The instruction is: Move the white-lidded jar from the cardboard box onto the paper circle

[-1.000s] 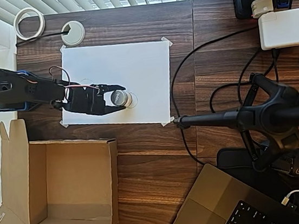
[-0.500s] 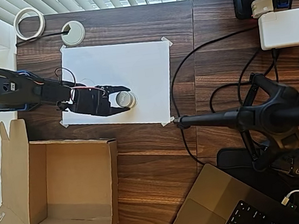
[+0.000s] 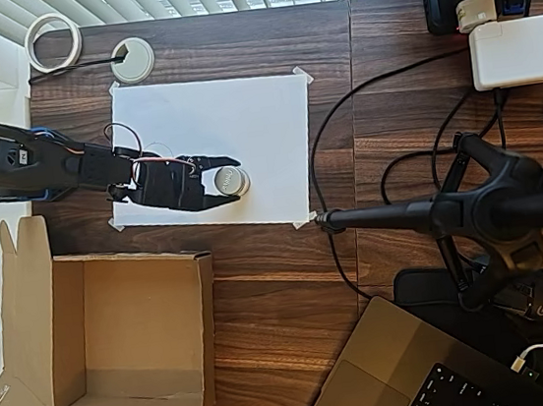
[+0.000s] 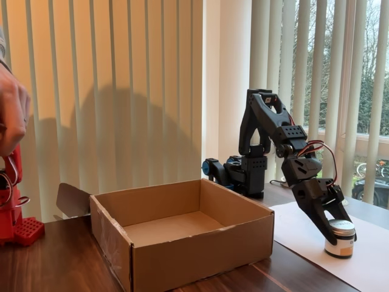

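On the bench's white sheet (image 3: 241, 118), you are holding the gripper (image 3: 230, 179) clamped on the white-lidded jar (image 3: 228, 180), steadying its placement.

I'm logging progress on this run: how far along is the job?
Done: the cardboard box is empty, and the white-lidded jar stands on the white sheet. In hand: the tool flanks the jar. Left: let go and back off. The paper circle is hidden under the jar, so centring can't be judged.

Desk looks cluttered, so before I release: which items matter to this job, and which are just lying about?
Job: white-lidded jar, gripper around it, cardboard box, white sheet carrying the paper circle.

Lying about: tape roll, desk grommet, white charger, laptop.
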Action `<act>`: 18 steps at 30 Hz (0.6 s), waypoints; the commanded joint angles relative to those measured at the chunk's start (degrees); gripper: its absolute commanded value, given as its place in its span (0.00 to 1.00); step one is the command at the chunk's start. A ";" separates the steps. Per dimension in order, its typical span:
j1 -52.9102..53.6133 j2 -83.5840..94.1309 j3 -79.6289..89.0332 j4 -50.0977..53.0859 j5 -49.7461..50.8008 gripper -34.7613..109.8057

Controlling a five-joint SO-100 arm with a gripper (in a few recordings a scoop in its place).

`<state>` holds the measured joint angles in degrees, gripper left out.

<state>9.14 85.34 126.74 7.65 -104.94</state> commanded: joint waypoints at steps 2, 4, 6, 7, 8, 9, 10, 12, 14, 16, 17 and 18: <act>1.23 2.46 -3.34 -0.97 -1.23 0.47; 1.41 2.90 -2.72 -1.05 -1.58 0.48; 1.58 3.87 -0.97 -2.81 -2.20 0.48; 1.76 4.39 0.00 -3.69 -2.55 0.49; 1.93 5.19 0.70 -4.04 -2.72 0.49; 2.02 6.06 1.49 -4.39 -2.72 0.49; 2.20 7.03 2.20 -4.92 -2.64 0.49; 2.46 9.67 3.87 -6.77 -1.67 0.49; 2.46 13.36 5.36 -8.53 1.05 0.49; 2.11 17.75 6.24 -8.96 4.92 0.49; 2.02 19.95 6.50 -8.96 7.12 0.49; 1.93 22.06 6.94 -8.96 8.79 0.49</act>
<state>10.63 95.45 133.42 0.62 -100.81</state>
